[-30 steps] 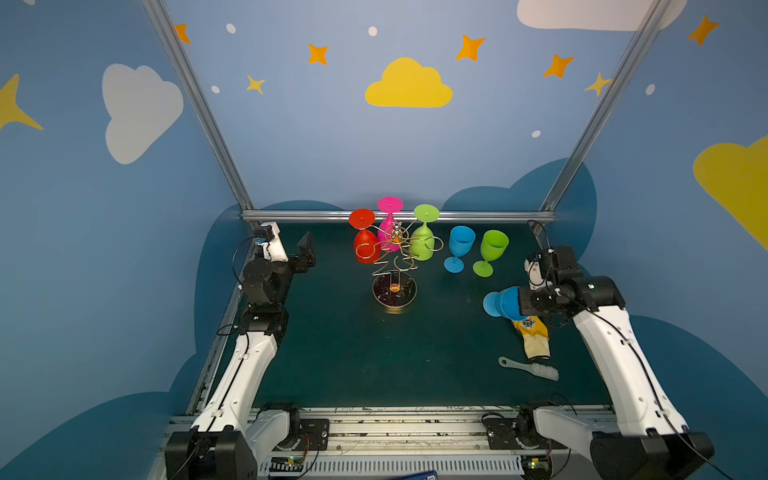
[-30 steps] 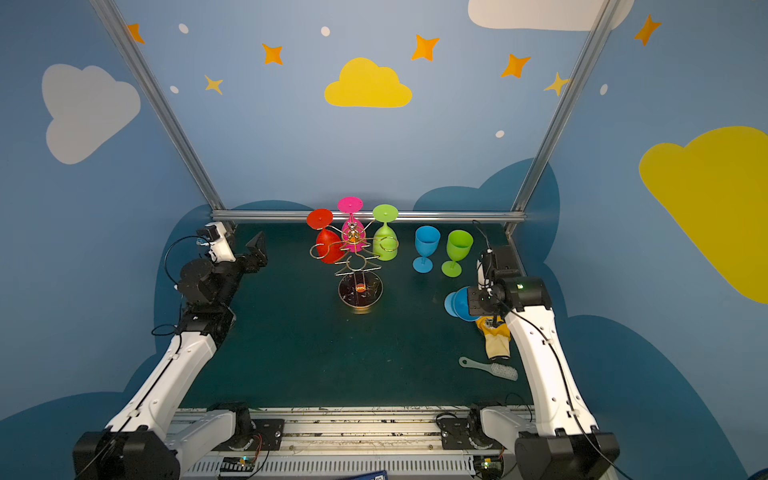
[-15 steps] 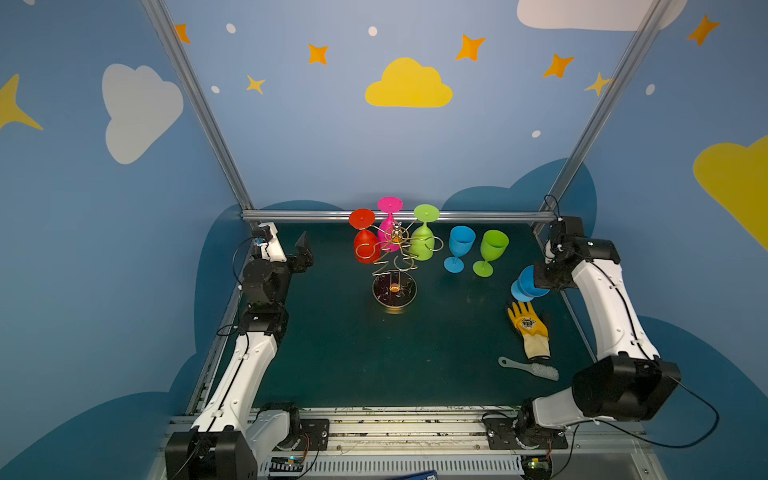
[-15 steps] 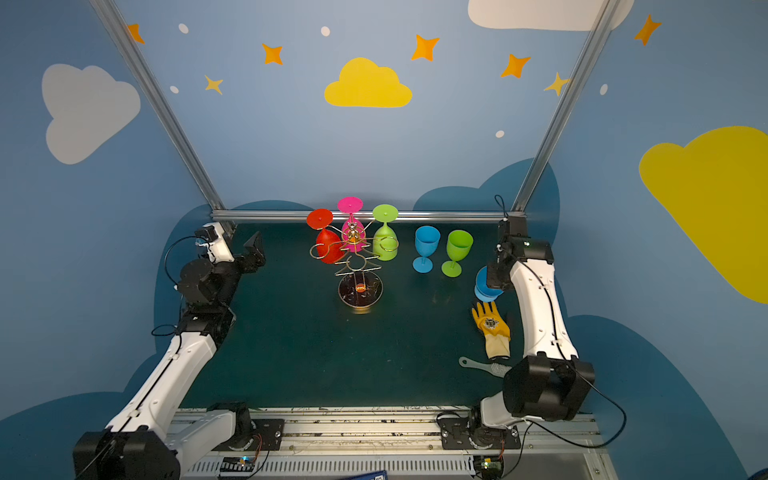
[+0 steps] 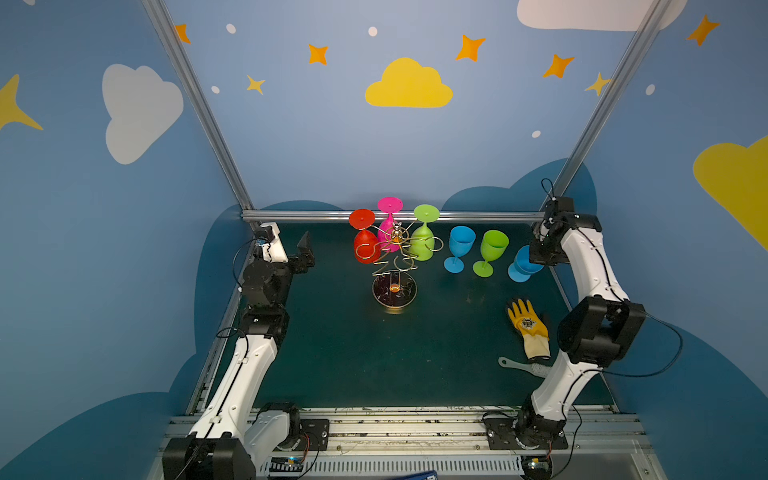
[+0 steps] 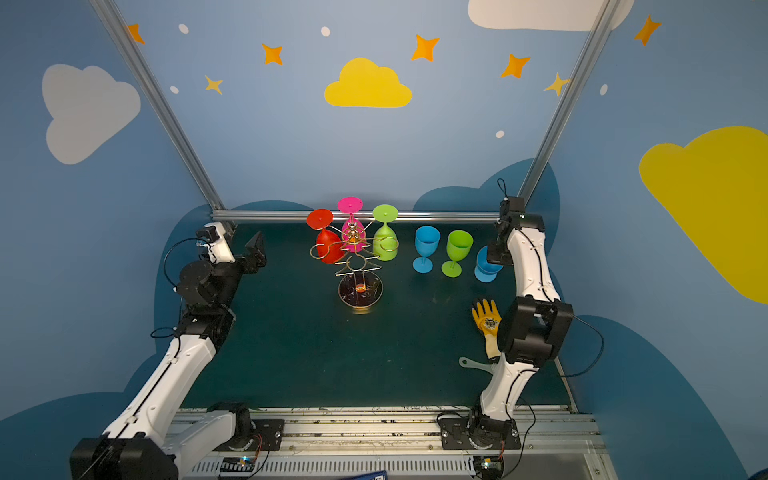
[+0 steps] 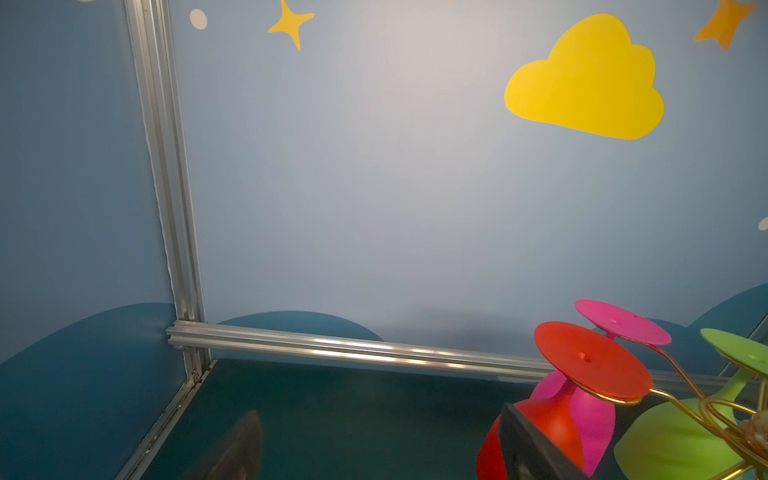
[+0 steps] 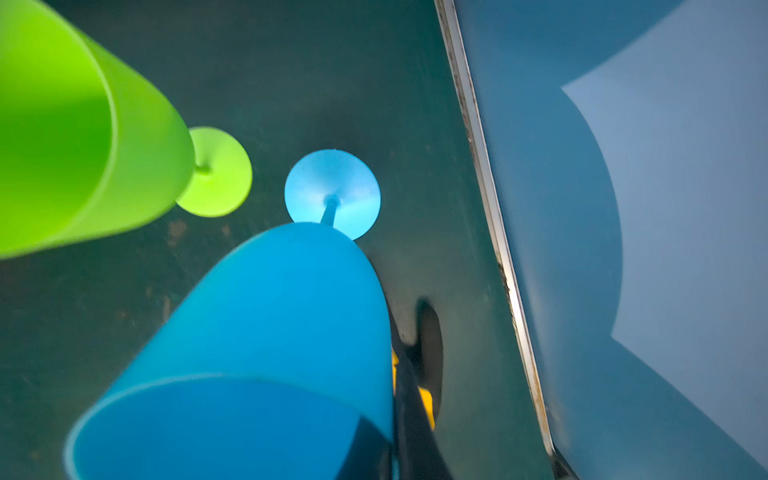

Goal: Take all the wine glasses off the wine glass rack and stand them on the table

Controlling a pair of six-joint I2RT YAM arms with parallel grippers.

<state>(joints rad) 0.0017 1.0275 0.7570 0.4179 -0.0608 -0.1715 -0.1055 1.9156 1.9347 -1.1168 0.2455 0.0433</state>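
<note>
Right arm carried blue glass (image 8: 270,311) rearward; right gripper (image 8: 401,415) pinching rim, left gripper (image 5: 306,254) spread. Plastic likely light, slick: hold by bowl.

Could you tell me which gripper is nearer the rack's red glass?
Left. The left gripper stands open left of the red glass, apart; the right gripper holds a blue glass far to its right.

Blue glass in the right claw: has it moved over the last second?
Yes. The blue glass went from beside the yellow glove toward the back, now next to the upright green glass.
</note>
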